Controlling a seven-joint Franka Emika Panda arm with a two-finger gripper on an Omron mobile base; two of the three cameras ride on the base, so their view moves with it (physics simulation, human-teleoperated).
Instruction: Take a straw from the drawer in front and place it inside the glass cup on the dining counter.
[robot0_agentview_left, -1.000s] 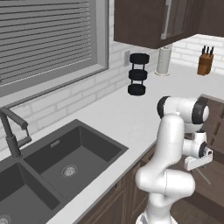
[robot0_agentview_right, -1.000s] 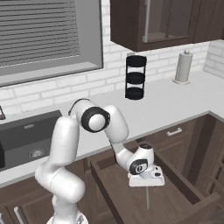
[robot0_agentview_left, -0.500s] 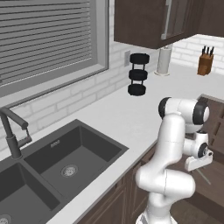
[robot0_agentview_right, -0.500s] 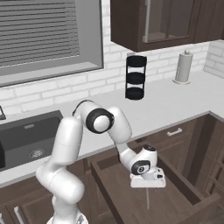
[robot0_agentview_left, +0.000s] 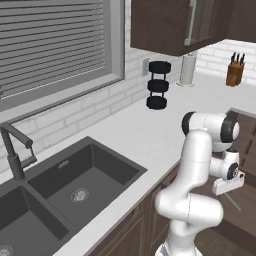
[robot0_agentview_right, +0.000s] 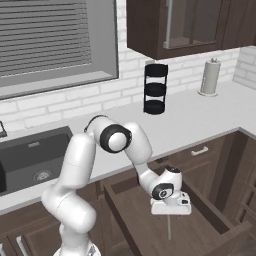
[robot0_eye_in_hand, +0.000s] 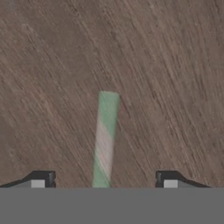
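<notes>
The drawer (robot0_agentview_right: 216, 214) stands pulled out below the white worktop, and my hand reaches down into it. The straw (robot0_eye_in_hand: 105, 140) is a thin pale green-and-white stick lying flat on the drawer's brown wooden floor. It runs straight out from between my two fingertips (robot0_eye_in_hand: 43, 177). My gripper (robot0_eye_in_hand: 105, 178) is open, with a wide gap on each side of the straw and no finger touching it. From the base, the gripper (robot0_agentview_right: 171, 209) hovers just above the straw (robot0_agentview_right: 169, 228); on the other side the gripper (robot0_agentview_left: 229, 187) and straw (robot0_agentview_left: 231, 201) show too. The glass cup and dining counter are out of view.
The drawer's side walls stand well away from the hand. On the worktop stand a black three-tier rack (robot0_agentview_right: 155, 89), a paper towel roll (robot0_agentview_right: 210, 77) and a knife block (robot0_agentview_left: 233, 73). A dark double sink (robot0_agentview_left: 75, 190) with faucet (robot0_agentview_left: 12, 155) lies left. Dark wall cabinets (robot0_agentview_right: 170, 25) hang overhead.
The hand has sunk a little lower and slightly to the right inside the drawer, closer over the straw. Nothing else has moved.
</notes>
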